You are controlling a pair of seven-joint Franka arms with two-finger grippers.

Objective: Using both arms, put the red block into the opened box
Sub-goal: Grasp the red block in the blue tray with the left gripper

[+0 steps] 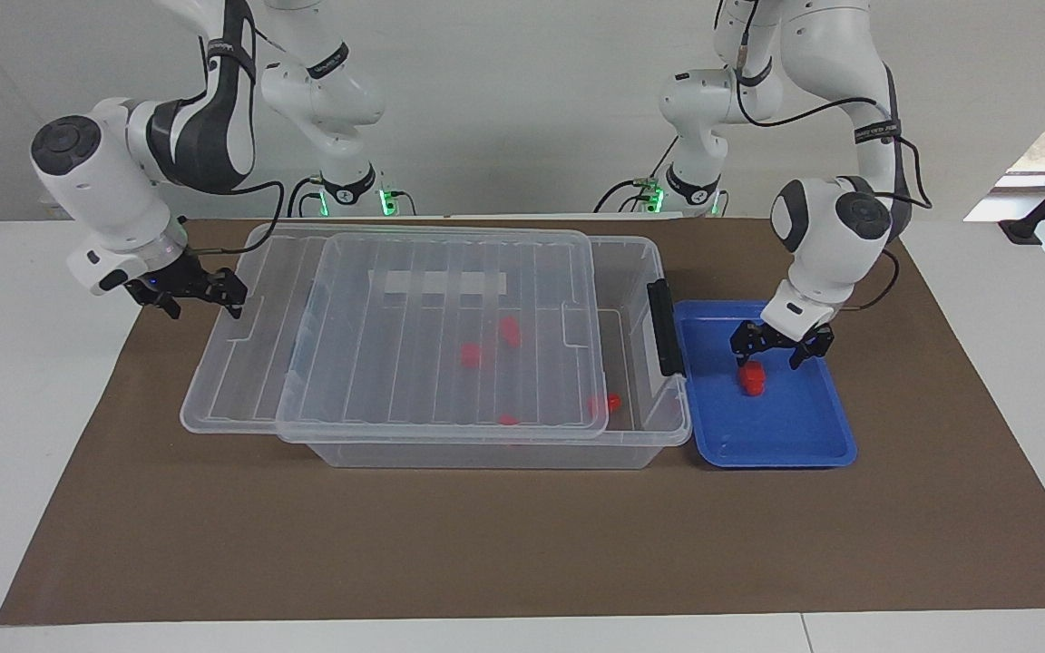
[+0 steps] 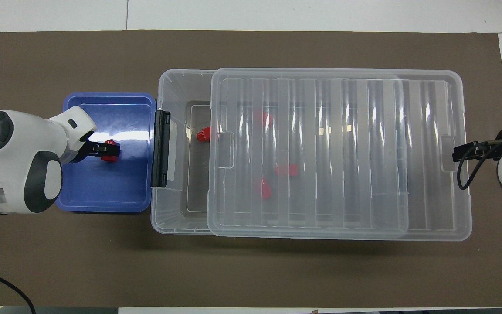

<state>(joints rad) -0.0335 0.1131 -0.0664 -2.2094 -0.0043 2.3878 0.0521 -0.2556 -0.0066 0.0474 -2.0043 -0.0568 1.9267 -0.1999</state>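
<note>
The red block (image 1: 752,379) (image 2: 111,153) lies in a blue tray (image 1: 804,435) (image 2: 103,192), beside the latch end of the box. My left gripper (image 1: 769,352) (image 2: 101,149) hangs open just over the block, one finger on each side of it. The box (image 1: 486,453) (image 2: 177,87) is a clear bin. Its ribbed lid (image 1: 441,336) (image 2: 342,152) is slid toward the right arm's end, which uncovers the box's end by the black latch (image 1: 663,326). My right gripper (image 1: 202,301) (image 2: 462,152) is open at the lid's end rim.
Several other red blocks (image 2: 203,134) lie inside the box, most of them under the lid. A brown mat (image 1: 522,544) covers the table. The lid overhangs the box at the right arm's end.
</note>
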